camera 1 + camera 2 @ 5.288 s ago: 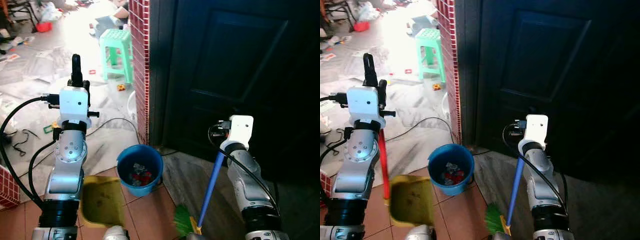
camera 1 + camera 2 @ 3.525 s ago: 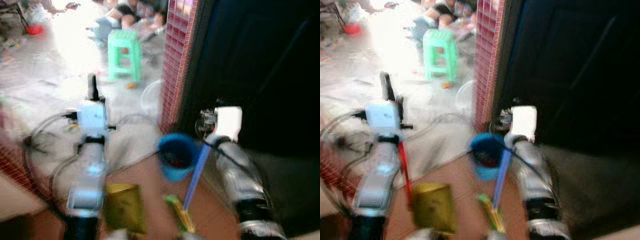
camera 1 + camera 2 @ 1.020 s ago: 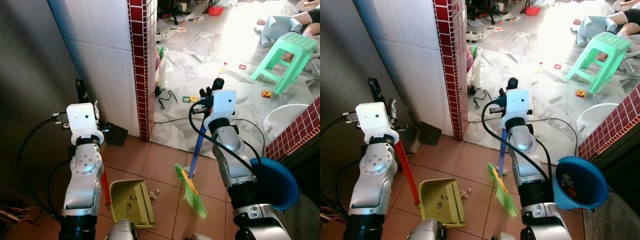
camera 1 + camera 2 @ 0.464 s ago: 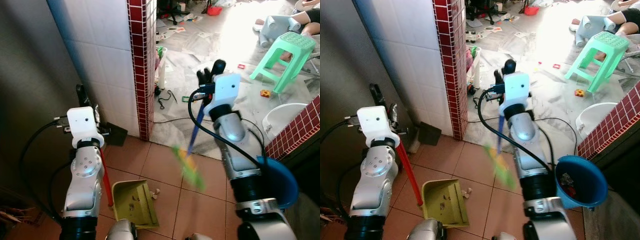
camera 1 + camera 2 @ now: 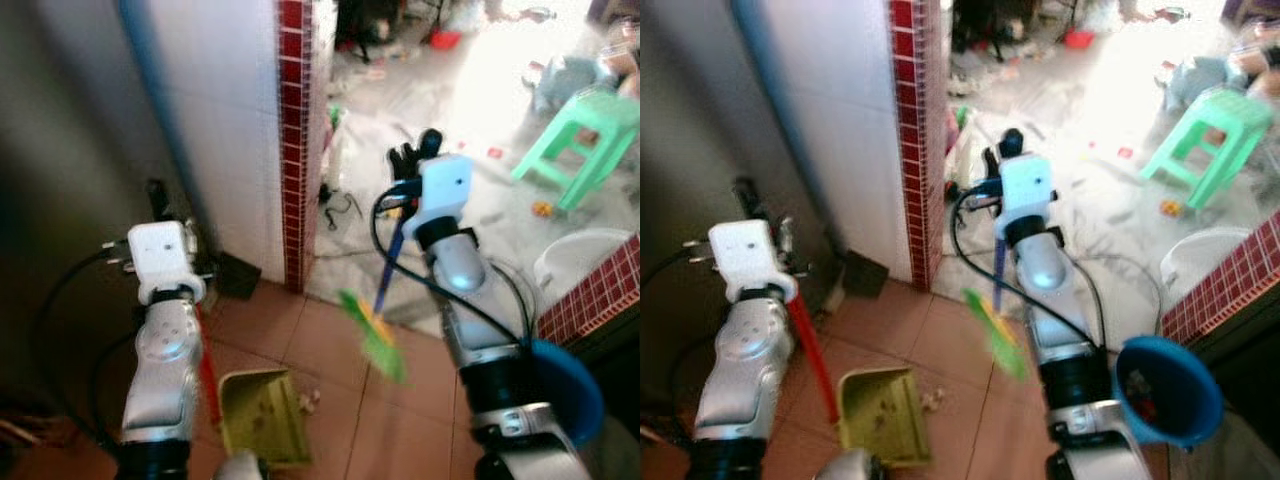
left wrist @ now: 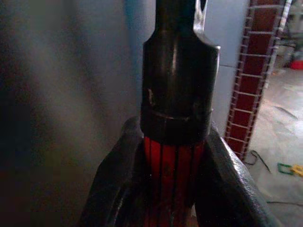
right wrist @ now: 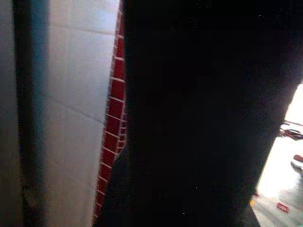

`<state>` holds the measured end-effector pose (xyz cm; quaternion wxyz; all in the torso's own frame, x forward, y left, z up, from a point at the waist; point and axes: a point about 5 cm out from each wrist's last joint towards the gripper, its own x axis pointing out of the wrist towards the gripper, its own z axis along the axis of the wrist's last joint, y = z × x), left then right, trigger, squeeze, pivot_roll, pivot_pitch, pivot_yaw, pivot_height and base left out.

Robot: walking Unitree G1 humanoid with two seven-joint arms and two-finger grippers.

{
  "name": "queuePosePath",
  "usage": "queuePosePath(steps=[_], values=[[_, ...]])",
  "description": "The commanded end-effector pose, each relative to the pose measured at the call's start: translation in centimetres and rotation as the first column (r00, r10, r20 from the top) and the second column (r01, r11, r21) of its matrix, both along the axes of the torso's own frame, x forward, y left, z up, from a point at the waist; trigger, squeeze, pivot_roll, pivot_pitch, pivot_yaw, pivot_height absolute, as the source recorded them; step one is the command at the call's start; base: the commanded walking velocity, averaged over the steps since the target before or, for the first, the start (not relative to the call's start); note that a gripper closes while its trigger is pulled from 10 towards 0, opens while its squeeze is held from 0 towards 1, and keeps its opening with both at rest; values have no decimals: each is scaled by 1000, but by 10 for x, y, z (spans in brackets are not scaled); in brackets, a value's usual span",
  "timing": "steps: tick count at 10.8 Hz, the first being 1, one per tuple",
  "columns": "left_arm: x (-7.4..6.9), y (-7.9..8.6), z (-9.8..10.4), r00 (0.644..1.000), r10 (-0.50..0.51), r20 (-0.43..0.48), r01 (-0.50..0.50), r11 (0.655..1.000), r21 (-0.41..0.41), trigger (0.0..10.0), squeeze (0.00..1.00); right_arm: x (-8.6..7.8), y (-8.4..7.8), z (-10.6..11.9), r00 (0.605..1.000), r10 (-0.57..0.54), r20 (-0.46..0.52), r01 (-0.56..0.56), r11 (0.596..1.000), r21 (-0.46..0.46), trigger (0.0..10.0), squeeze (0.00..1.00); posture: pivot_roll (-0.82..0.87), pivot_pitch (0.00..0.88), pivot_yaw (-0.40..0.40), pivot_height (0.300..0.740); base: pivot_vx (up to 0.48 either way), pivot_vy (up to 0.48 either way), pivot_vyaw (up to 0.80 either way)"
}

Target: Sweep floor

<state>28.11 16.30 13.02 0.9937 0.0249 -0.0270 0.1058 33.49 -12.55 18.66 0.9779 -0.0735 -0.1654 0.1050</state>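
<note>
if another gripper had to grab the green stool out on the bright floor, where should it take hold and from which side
Best guess: the edge of the seat of the green stool, coming from above. It stands upright on splayed legs, so the flat top rim is the highest, most open part; the legs slant and sit low. Both grippers are busy now: the left gripper clamps the dustpan's red handle, the right gripper the broom's blue handle.

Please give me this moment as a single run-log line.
left gripper: shut on dustpan handle | right gripper: holding broom, head off floor | dustpan: on tiles, crumbs beside | bucket: right
</note>
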Motion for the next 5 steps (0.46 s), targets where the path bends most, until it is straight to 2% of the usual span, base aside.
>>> queuePosePath(steps=[1,5], values=[[2,0,9,999,-2,43,2,1000,-1,10000,0,-1,3,15,997,16,72,-14,1000,-19,10000,0,-58,27,-23,740,356,0,0],[2,1,8,999,8,40,-8,1000,-1,10000,0,-2,8,11,995,48,84,-41,996,-79,10000,0,-58,26,-26,740,315,0,0]])
